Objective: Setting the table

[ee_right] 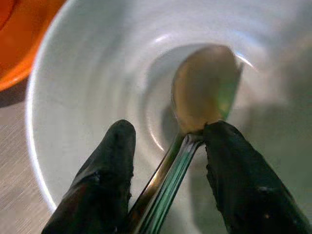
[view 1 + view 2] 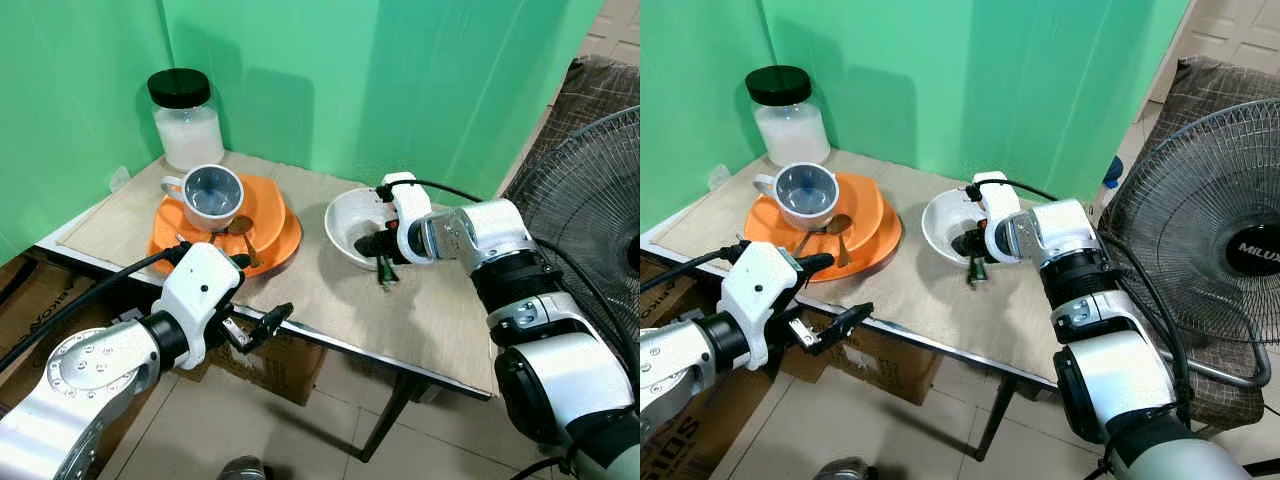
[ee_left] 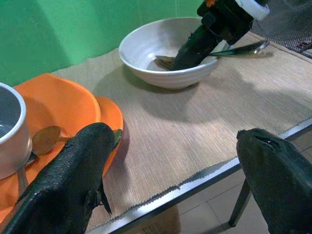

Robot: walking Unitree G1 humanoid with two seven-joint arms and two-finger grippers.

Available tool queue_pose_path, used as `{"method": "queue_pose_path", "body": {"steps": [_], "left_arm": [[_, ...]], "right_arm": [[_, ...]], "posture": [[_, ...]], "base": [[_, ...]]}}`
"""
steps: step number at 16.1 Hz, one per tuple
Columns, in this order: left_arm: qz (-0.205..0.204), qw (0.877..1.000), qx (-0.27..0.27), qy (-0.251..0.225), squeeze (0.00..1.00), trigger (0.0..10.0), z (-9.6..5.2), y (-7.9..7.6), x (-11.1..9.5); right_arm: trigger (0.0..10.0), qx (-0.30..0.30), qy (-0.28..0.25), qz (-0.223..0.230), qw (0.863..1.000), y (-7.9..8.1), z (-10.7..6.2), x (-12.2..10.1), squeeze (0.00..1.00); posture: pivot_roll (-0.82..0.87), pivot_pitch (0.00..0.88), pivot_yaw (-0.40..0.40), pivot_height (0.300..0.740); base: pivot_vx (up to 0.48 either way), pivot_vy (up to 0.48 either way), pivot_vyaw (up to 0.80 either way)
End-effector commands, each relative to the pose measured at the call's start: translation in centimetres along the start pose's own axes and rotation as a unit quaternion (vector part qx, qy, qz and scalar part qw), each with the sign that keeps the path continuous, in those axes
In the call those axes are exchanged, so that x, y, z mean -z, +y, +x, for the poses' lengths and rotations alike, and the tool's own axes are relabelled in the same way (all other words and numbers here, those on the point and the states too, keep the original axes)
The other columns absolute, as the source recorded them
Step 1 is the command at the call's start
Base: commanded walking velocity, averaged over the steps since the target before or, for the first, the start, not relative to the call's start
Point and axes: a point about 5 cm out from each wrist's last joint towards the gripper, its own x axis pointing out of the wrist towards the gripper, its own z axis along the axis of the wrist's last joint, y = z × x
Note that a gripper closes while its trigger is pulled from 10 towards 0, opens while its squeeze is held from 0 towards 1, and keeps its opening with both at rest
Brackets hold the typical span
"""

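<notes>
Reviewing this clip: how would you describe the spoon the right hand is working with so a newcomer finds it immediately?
On the table, right of the orange plates, sits a white bowl. The spoon lies with its head inside that bowl, handle over the rim between the right hand fingers. The other spoon rests on the plates beside the cup.
</notes>
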Motion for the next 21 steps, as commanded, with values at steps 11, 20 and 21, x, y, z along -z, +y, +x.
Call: {"method": "queue_pose_path", "body": {"steps": [11, 20, 21], "left_arm": [[0.013, 1.0, -0.008, -0.003, 0.0, 10.0, 0.3, 0.5, -0.3], [0.015, 1.0, -0.013, -0.005, 0.0, 10.0, 0.5, 0.5, -0.2], [0.016, 1.0, -0.013, -0.005, 0.0, 10.0, 0.5, 0.5, -0.2]], "right_arm": [[0.0, -0.011, -0.017, -0.022, 1.0, 0.1, -0.5, -1.3, 0.0], [0.0, -0.014, -0.036, -0.043, 0.998, -0.1, -0.7, -1.9, 0.0], [0.0, -0.016, -0.035, -0.047, 0.998, 0.0, -0.7, -1.8, 0.0]], "posture": [[0.13, 0.0, -0.062, 0.74], [0.13, 0.0, -0.063, 0.74], [0.13, 0.0, -0.062, 0.74]], "base": [[0.0, 0.0, 0.0], [0.0, 0.0, 0.0], [0.0, 0.0, 0.0]]}}
